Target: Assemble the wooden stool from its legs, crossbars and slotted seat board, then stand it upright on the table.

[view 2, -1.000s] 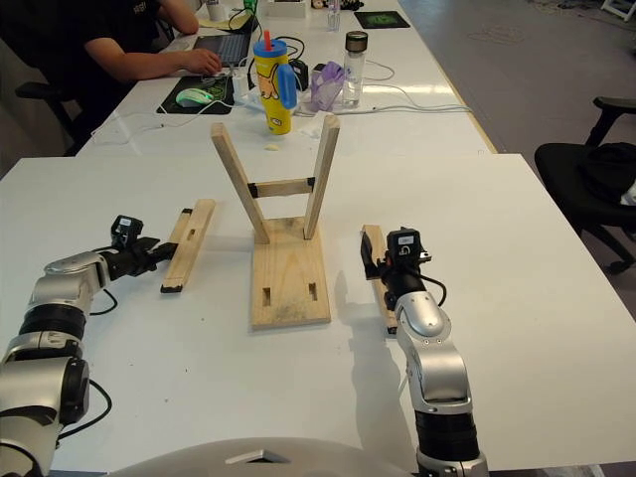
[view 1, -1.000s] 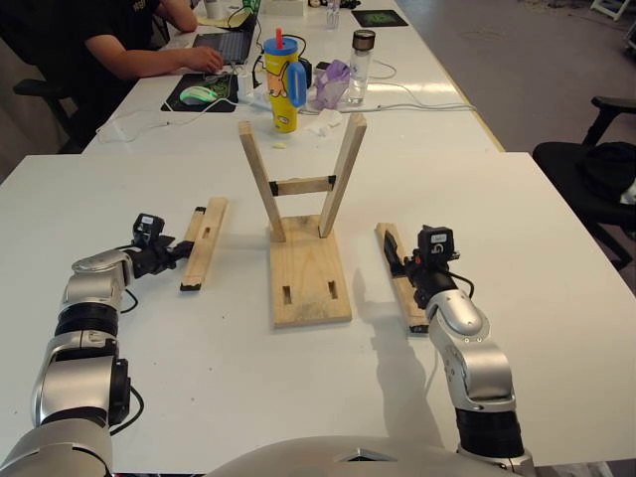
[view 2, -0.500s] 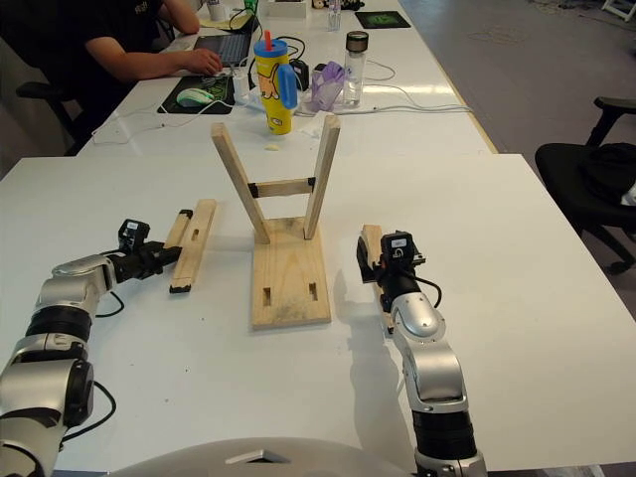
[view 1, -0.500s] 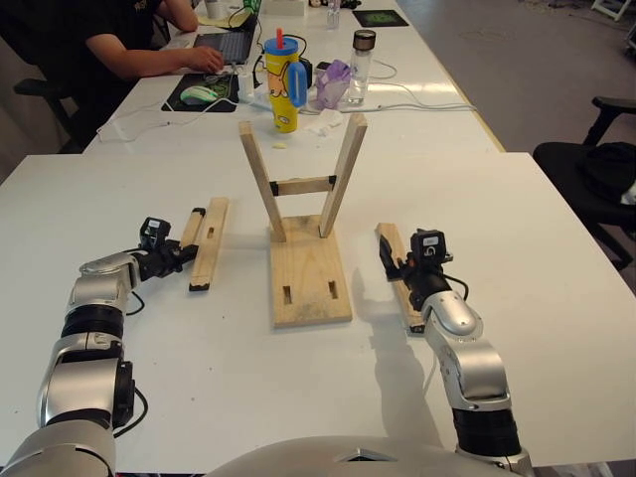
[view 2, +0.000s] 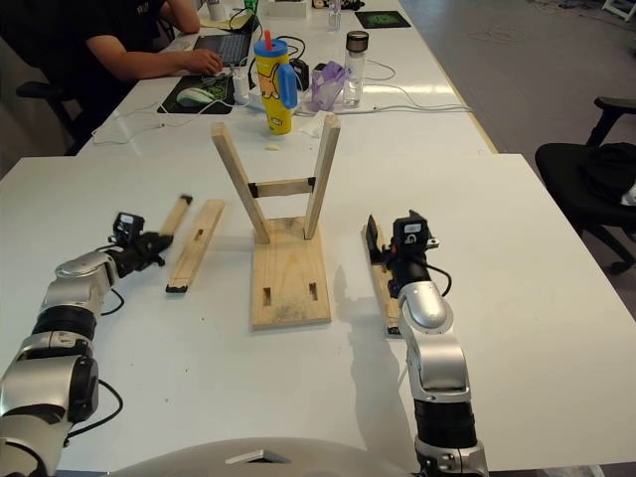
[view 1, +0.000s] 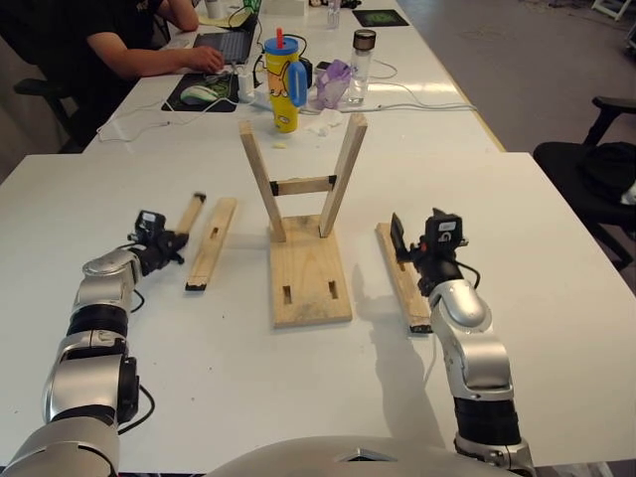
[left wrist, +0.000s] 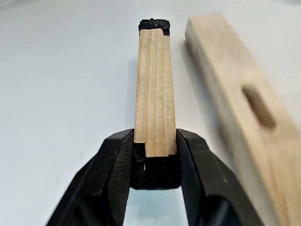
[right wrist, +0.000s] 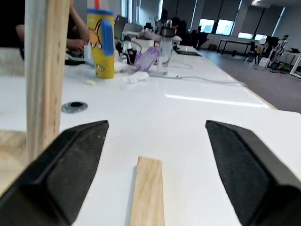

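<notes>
Now, left hand (left wrist: 155,143) clamping crossbar (left wrist: 154,84), right hand (right wrist: 156,129) spread

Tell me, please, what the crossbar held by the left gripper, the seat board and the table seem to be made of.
Crossbar: pale bare wood, judging by lengthwise grain lines and a matte face.
Seat board: the same light wood, faint grain, apparently unvarnished.
Table: smooth white top with a slight sheen, probably laminate; its core cannot be told.
</notes>
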`<state>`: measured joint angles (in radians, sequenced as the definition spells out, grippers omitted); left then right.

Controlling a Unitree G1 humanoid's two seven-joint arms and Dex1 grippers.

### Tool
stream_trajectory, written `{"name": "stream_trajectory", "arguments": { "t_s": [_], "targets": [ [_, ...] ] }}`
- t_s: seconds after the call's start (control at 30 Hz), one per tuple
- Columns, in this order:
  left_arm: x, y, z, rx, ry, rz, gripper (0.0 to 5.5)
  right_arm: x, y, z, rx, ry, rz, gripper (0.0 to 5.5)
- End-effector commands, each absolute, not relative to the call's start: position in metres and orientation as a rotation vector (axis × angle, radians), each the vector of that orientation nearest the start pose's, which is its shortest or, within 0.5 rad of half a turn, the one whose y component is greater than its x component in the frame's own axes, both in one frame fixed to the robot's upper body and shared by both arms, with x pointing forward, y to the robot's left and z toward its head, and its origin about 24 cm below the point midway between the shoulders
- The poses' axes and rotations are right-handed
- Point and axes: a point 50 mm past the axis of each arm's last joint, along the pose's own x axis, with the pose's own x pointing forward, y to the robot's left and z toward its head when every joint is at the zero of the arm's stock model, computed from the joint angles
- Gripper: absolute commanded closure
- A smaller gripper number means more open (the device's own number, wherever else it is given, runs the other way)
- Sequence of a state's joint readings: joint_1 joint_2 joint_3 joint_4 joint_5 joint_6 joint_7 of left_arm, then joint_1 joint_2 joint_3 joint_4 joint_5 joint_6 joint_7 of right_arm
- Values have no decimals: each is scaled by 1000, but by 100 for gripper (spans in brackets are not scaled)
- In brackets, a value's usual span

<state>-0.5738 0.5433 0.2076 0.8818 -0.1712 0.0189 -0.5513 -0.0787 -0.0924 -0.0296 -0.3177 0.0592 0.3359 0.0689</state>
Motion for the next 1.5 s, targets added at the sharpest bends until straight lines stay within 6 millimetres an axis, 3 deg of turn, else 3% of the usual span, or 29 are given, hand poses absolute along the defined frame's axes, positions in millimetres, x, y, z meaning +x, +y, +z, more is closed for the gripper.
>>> {"name": "stream_trajectory", "arguments": {
  "t_s": [0.03,0.1,0.2,0.33,0.4,0.5,0.67,0.9,1.33,1.5],
  "targets": [
    [343,293,143,71,-188,-156,417,273,-165,130,125,-135,149,166],
    [338,279,179,96,-380,-204,417,278,-167,156,233,-203,237,166],
    [327,244,223,161,-568,-342,417,281,-160,194,435,-275,419,166],
    [317,196,241,201,-607,-550,417,274,-141,214,583,-245,680,166],
    [313,174,239,220,-588,-646,417,269,-133,219,621,-228,769,166],
    [306,146,226,230,-532,-778,417,266,-128,227,679,-231,835,216],
    [298,127,209,231,-473,-879,417,266,-127,230,700,-214,847,249],
    [291,118,193,211,-405,-979,417,268,-131,233,800,-211,842,249],
    [282,109,184,248,-391,-1030,417,276,-136,232,875,-184,787,249],
    [282,108,182,267,-401,-1006,417,277,-136,225,895,-153,749,336]
  ]
}}
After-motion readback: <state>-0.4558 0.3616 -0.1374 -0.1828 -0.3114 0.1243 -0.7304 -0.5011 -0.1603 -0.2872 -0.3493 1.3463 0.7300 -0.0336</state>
